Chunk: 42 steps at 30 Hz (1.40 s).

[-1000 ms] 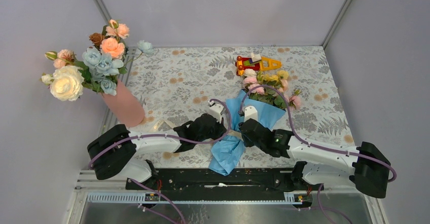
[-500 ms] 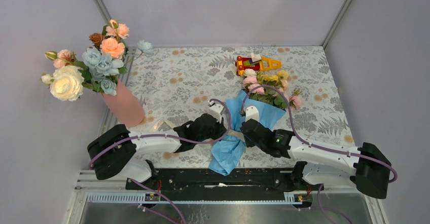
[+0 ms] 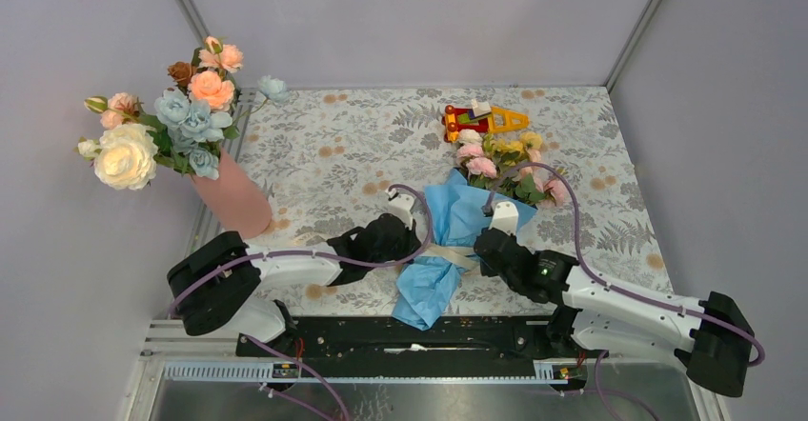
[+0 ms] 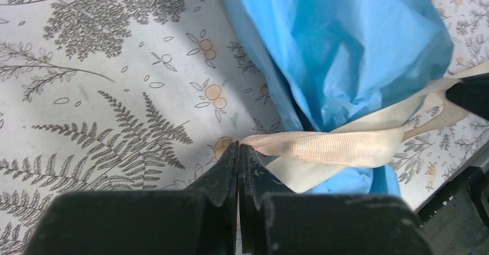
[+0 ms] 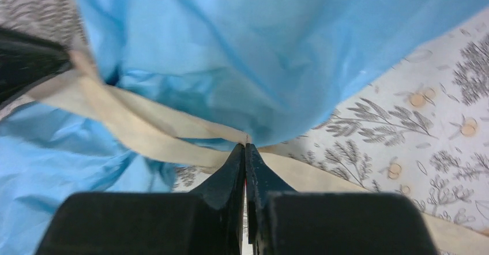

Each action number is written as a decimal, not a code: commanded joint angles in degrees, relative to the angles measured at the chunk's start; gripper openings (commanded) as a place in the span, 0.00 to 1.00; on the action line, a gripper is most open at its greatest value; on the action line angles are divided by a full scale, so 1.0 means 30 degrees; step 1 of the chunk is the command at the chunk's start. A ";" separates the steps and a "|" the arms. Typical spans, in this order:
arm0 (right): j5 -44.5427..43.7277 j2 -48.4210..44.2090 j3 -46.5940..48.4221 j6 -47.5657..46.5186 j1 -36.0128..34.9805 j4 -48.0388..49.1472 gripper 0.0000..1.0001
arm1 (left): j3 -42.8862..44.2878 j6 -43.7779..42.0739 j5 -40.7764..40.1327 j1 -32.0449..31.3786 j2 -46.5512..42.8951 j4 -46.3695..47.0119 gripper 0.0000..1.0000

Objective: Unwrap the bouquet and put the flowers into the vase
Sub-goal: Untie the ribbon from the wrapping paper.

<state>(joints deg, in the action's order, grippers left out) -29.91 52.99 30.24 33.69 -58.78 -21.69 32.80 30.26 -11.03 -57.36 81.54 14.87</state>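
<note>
Two end effectors pinching ribbon, bouquet between them

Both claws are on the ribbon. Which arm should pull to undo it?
Right, probably. The right claw is shut on the cream ribbon at the blue paper's edge, a loose tail beyond it. The left claw pinches the ribbon's other end and can anchor; the vase stands on that side.

Left claw pinching cream ribbon around blue paper.
</note>
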 commanded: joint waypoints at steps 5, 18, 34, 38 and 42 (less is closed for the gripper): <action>-0.0835 -0.2127 -0.1571 0.3044 0.2094 -0.0934 0.00 | -0.0303 0.0883 -0.1041 0.0391 -0.0021 -0.0093 0.00; -0.1027 -0.2847 -0.2149 0.4205 0.2251 -0.0977 0.00 | 0.0620 -0.2167 -0.1268 0.0488 -0.1922 -0.2033 0.49; -0.0313 -0.3145 -0.2583 0.4129 0.2251 0.0103 0.00 | 0.3024 -0.6312 0.5009 -0.0412 -0.1544 -0.0732 0.65; -0.0232 -0.3162 -0.2580 0.4121 0.2249 0.0099 0.00 | 0.3738 -0.6681 0.5697 -0.0465 -0.0666 -0.0566 0.65; -0.0098 -0.3149 -0.2611 0.4062 0.2263 0.0272 0.00 | 0.4114 -0.7070 0.6378 -0.0507 0.0038 -0.0651 0.64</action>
<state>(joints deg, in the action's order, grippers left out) -30.33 43.92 22.59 45.04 -52.42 -22.76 41.82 11.35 3.86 -58.57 80.16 10.00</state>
